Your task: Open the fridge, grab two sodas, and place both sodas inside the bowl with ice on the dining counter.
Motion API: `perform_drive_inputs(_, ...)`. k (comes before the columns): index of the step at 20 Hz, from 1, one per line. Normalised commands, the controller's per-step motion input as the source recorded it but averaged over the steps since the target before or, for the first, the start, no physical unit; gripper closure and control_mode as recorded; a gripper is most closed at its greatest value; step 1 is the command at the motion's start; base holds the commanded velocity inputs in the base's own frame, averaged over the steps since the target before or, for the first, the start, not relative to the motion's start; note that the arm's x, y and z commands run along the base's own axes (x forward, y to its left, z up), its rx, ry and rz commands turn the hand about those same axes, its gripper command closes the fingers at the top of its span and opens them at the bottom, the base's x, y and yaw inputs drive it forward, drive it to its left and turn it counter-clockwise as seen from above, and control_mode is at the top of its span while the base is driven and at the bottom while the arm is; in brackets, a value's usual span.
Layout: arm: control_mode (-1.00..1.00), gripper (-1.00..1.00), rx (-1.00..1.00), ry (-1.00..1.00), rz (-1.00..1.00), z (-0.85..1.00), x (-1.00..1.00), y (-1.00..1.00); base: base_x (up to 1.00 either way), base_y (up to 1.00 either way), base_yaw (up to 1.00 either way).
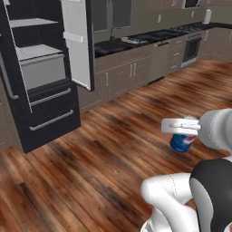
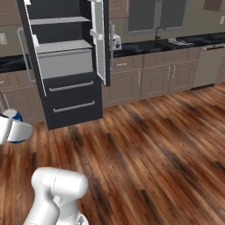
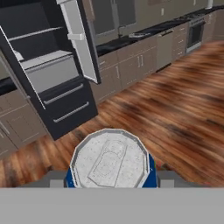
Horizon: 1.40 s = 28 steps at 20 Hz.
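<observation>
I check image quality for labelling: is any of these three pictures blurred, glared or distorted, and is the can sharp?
Left base view: soft overall, the blue can in the gripper slightly blurred, no glare. Right base view: similarly soft, flat even light, the fridge without hard shadows. Hand view: the can's grey top large and fairly clear, with the background soft.

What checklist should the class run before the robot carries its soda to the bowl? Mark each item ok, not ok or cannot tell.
1. Blue soda can sits between the gripper fingers: ok.
2. Can top level in the hand view: ok.
3. Fridge doors open: ok.
4. Wooden floor ahead free of obstacles: ok.
5. Bowl and dining counter located: cannot tell.
</observation>
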Motion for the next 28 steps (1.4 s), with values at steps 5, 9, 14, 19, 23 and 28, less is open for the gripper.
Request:
perform_drive_inputs(5, 1.00, 1.00, 0.00, 0.00, 0.00, 0.00, 0.00, 0.00, -1.00, -0.10, -0.23)
perform_drive_inputs(9, 1.00, 1.00, 0.00, 0.00, 0.00, 0.00, 0.00, 0.00, -1.00, -0.16, -0.22)
perform_drive_inputs(14, 1.00, 1.00, 0.00, 0.00, 0.00, 0.00, 0.00, 0.00, -1.00, -0.26, -0.22)
perform_drive_inputs(19, 1.00, 1.00, 0.00, 0.00, 0.00, 0.00, 0.00, 0.00, -1.00, -0.43, -0.19)
perform_drive_inputs(23, 1.00, 1.00, 0.00, 0.00, 0.00, 0.00, 0.00, 0.00, -0.96, -0.74, -0.11)
perform_drive_inputs(28, 1.00, 1.00, 0.00, 0.00, 0.00, 0.00, 0.00, 0.00, -0.78, -0.94, -0.05)
